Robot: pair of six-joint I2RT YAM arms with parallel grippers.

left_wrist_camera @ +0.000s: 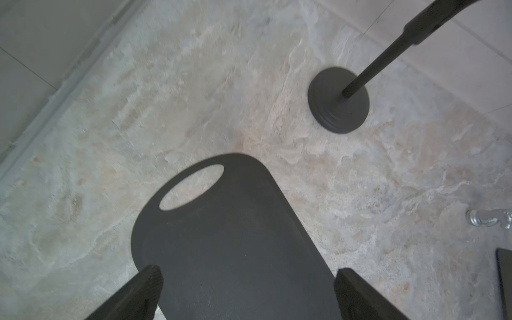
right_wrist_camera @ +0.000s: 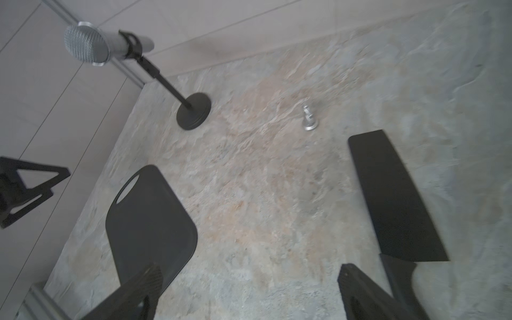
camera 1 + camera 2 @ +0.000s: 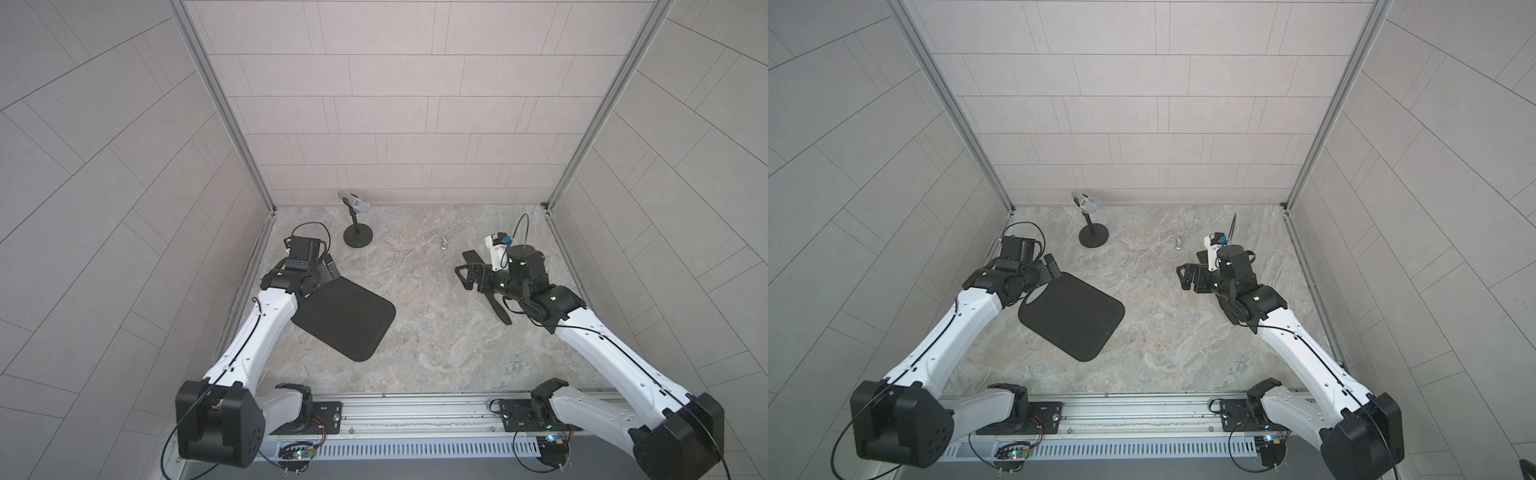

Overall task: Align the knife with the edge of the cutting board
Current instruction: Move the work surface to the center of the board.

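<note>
while the right pincer (image 2: 249,274) hangs with fingers wide apart, the knife (image 2: 396,199) lies flat just beside it at 3 o'clock seen from the top, running 5 to 11 o'clock. the board (image 3: 345,320) sits well apart at 8 o'clock, under the left pincer (image 1: 249,288), also spread wide.

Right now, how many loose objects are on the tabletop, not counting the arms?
4. The cutting board lies left, the knife right, the microphone stands at the back, and a small silver fitting sits between microphone and knife. The arms may hide more.
</note>
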